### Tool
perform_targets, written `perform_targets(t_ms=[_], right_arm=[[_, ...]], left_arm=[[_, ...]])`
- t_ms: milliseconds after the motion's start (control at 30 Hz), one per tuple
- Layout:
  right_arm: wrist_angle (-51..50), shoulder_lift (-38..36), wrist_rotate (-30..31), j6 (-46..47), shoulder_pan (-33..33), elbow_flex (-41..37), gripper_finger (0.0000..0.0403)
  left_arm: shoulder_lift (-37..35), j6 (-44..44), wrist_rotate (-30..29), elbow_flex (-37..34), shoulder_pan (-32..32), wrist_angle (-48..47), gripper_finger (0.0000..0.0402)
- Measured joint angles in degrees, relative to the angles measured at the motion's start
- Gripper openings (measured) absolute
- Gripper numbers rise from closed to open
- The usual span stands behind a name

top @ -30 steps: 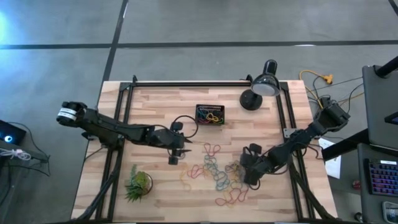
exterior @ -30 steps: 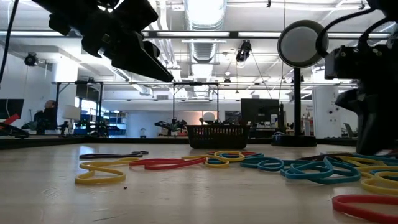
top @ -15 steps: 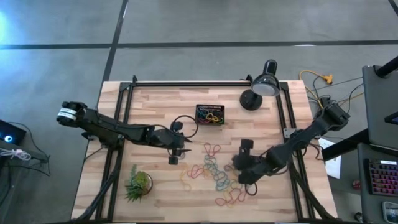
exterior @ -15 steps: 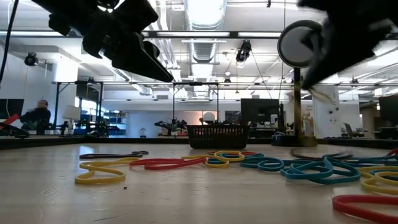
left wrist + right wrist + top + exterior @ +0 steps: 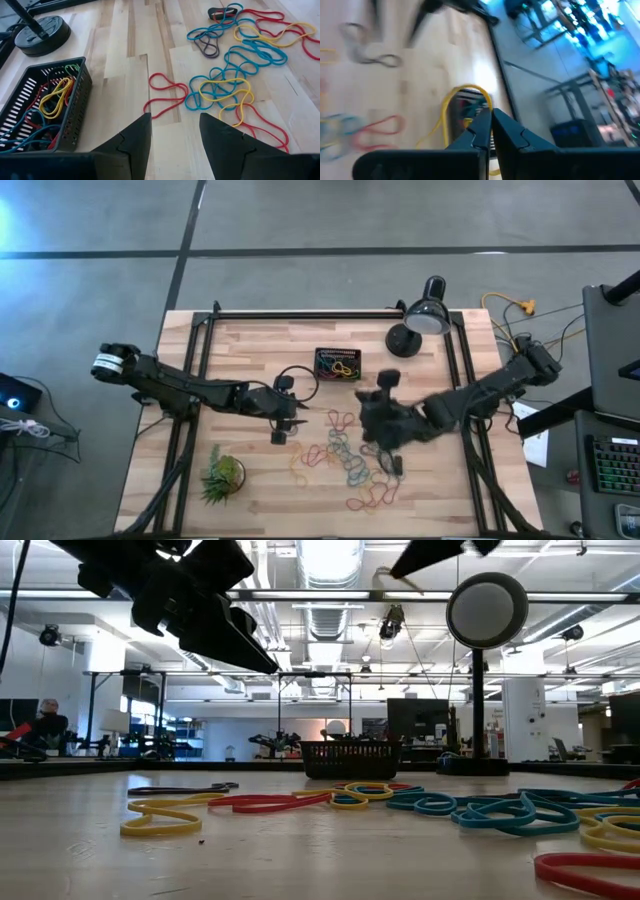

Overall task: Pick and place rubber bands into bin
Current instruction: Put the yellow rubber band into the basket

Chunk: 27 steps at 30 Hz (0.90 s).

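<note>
Many coloured rubber bands [image 5: 345, 462] lie loose on the wooden table, right of centre toward the near edge; they also show in the left wrist view [image 5: 227, 75] and the low view [image 5: 480, 808]. The black slotted bin [image 5: 338, 364] stands farther back with several bands inside [image 5: 40, 107]. My right gripper [image 5: 365, 412] hangs high between the pile and the bin, shut on a yellow rubber band [image 5: 466, 91]. My left gripper [image 5: 285, 425] waits open, left of the pile, nothing between its fingers [image 5: 175, 122]. My right gripper pinches the yellow band's strand [image 5: 487, 102] between its shut fingertips. The fingers slant down toward the bin. The band loops out past the tips and trails slack below them, lifted clear of the table, as the low view shows high up [image 5: 385, 580].
A black desk lamp [image 5: 420, 320] stands at the far right, its head showing in the low view [image 5: 487, 610]. A spiky green plant [image 5: 222, 475] sits near the near left corner. Black frame rails [image 5: 300, 314] run along the table's sides and far edge.
My right gripper has risen from the right part of the pile and swung toward the table's left and far side, toward the bin, rolling its wrist as it went. The yellow band has come up with it, clear of the table. My left arm has kept still.
</note>
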Motion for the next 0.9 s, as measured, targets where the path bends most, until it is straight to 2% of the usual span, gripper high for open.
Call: perform_targets(t_ms=[167,333,500,633,900], right_arm=[[0.13,0.00,-2.26,-1.67,-9.06,0.92,0.0009],[3.20,0.02,-12.22,-1.69,-19.31,-0.73,0.0009],[10.80,0.02,-21.55,-2.06,-27.53,-4.75,0.0009],[18.00,0.04,-28.01,-2.11,-31.93,-8.79,0.0009],[32.01,0.07,-35.52,-1.61,-36.04,-17.15,0.0009]], left_arm=[[0.02,0.00,0.02,-0.24,-0.02,0.01,0.0153],[0.04,0.02,0.04,-0.85,-0.02,-0.05,0.0153],[0.04,0.02,0.04,-1.24,-0.02,-0.01,0.0153],[0.04,0.07,0.04,-1.65,-0.02,-0.03,0.0153],[0.04,0.46,0.04,-1.66,0.00,0.01,0.0153]])
